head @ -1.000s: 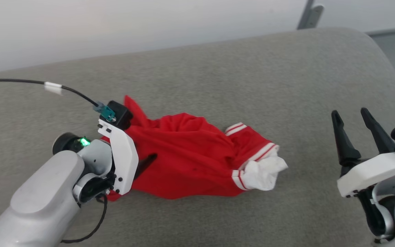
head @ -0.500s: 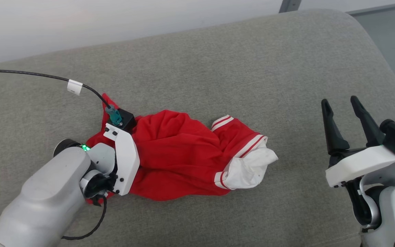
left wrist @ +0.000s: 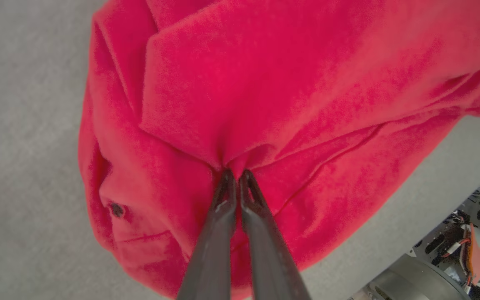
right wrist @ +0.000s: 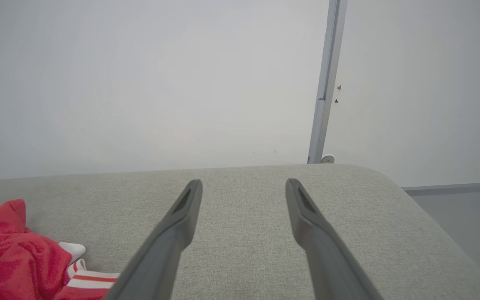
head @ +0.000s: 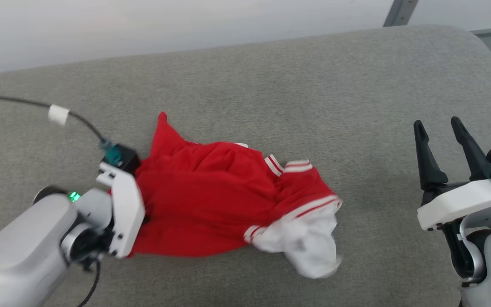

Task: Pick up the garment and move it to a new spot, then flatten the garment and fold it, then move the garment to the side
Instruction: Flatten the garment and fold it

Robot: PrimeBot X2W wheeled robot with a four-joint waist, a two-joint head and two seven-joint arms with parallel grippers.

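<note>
Here, at the left, your left wrist view gives the grip itself: the left gripper (left wrist: pixel 235 177) has its two dark fingers pressed together on a pinch of the garment (left wrist: pixel 265 83), with soft red jersey cloth gathered into folds that fan out from the tips. In the head view a white wrist mount covers those tips. The pale left forearm (head: pixel 19 251) reaches in from the lower left, and a black cable (head: pixel 15 101) trails off leftward. The garment is crumpled over the middle of the grey woven cushion (head: pixel 313 85), with a blurred white sleeve (head: pixel 309 243) and red-and-white striped trim at its right end. At the right, the right gripper (head: pixel 437 123) hovers well apart from the cloth, fingers spread and holding nothing. Your right wrist view adds the pale wall (right wrist: pixel 140 83) behind.
</note>
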